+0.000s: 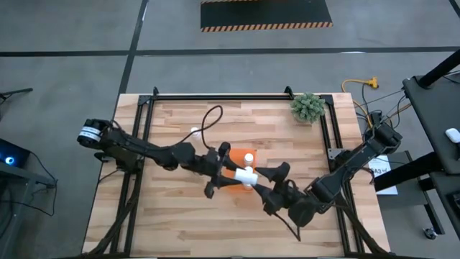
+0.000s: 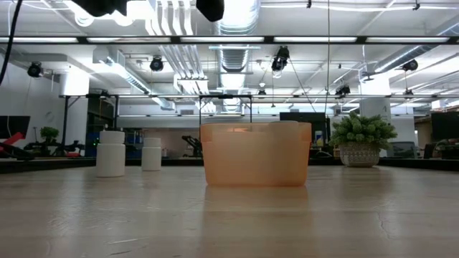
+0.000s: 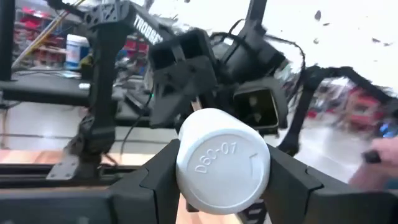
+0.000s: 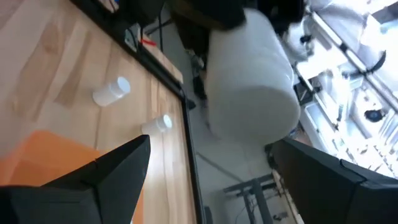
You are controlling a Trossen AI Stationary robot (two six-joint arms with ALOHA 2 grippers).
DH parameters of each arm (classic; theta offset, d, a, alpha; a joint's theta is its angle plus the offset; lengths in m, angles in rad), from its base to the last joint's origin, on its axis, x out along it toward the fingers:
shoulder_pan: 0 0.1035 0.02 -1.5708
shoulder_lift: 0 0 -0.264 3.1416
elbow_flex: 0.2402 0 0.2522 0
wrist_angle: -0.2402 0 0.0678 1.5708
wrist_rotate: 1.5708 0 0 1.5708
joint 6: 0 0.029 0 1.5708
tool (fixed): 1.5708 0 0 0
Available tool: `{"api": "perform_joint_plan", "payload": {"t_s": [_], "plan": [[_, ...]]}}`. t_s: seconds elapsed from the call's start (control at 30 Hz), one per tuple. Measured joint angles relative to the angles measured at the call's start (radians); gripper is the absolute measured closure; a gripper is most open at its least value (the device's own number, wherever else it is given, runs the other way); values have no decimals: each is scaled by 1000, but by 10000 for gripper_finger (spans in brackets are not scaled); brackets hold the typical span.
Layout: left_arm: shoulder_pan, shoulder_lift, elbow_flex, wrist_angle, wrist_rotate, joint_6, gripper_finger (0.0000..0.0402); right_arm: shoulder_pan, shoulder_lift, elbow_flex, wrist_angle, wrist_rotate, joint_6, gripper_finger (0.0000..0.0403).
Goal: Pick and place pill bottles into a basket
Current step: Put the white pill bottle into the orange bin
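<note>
My left gripper (image 1: 233, 173) is shut on a white pill bottle (image 1: 248, 173), which it holds on its side above the orange basket (image 1: 231, 188). My right gripper (image 1: 263, 179) faces it from the table's right, open. Its fingers (image 4: 124, 165) are spread just short of the bottle's far end (image 4: 249, 74) and do not touch it. More than one bottle (image 1: 249, 157) stands in the basket. Two more bottles (image 2: 111, 153) (image 2: 150, 153) stand on the table to the basket's left. My left gripper pinches the bottle's side wall (image 3: 186, 186) between its two fingers, near the bottle's bottom end. The bottle lies along the fingers, its flat bottom (image 3: 222, 160) toward the wrist and its other end toward my right gripper. It is about level and lifted clear above the basket.
A small green plant in a pot (image 1: 307, 107) stands at the table's far right corner. The dark frame rails (image 1: 237, 95) run along the table's far edge and sides. A person's hand (image 3: 382, 168) shows beyond the table in the left wrist view.
</note>
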Motion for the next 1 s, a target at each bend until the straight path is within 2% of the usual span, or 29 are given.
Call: {"api": "perform_joint_plan", "payload": {"t_s": [0.2,0.47,0.63,0.73,1.0], "plan": [[31,0,-22,16,40,-41,238,3,0,-70,254,1,-183,75],[35,1,-23,19,67,-51,237,3,0,-151,505,7,-342,75],[35,1,-23,18,80,-53,237,12,0,-201,692,-60,-441,75],[35,1,-23,21,92,-67,237,15,0,-223,755,-93,-473,75],[35,2,-23,31,104,-76,237,14,0,-248,809,-102,-504,75]]}}
